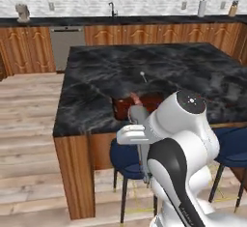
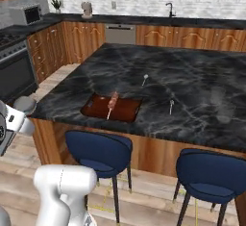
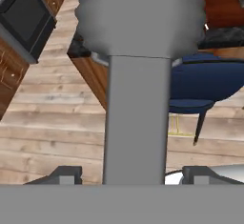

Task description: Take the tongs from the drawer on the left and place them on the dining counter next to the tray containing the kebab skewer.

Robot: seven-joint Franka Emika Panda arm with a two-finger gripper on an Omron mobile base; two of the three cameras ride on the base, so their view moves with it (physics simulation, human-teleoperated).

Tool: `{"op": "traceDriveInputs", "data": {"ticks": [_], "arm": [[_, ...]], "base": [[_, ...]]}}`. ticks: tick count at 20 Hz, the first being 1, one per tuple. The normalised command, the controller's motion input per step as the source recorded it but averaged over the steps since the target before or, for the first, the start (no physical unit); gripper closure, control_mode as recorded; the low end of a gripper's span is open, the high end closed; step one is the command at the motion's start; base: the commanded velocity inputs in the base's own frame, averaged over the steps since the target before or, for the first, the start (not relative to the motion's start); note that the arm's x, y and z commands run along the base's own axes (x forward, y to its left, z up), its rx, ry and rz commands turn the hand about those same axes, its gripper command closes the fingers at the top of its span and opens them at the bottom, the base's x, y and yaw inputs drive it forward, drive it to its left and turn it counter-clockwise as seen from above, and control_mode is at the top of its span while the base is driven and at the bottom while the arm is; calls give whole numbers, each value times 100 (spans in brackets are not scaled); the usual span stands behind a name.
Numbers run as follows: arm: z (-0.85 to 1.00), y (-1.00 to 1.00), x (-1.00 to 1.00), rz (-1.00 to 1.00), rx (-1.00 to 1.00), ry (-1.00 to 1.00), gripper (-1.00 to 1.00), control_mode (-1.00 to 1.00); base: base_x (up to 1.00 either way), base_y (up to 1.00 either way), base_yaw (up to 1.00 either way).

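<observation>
- Left base view: we see the tool (image 1: 136, 136) clamped on the tongs (image 1: 138, 116), held upright in the air before the dining counter's (image 1: 96, 76) near edge.
- Right base view: it gives us the tray (image 2: 93, 109) with the kebab skewer (image 2: 113, 101) unobstructed on the tabletop.
- Hand view: the tongs' grey strip stands between both fingertips (image 3: 66, 174), above wooden floor (image 3: 52, 118).
</observation>
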Motion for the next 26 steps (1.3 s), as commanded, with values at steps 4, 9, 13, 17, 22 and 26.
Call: {"op": "traceDriveInputs", "data": {"ticks": [4, 9, 13, 17, 22, 26], "arm": [[0, 0, 0, 0, 0, 0, 100, 100], [0, 0, 0, 0, 0, 0, 100, 100], [0, 0, 0, 0, 0, 0, 100, 100], [0, -11, 19, 3, 0, 1, 100, -100], [-14, -10, 98, 5, -4, 16, 100, -100], [-46, -1, 100, 0, -19, 1, 100, -100]], "base": [[85, 93, -23], [81, 68, -17], [66, 10, 0], [36, -34, 5], [0, 0, 0], [0, 0, 0]]}}
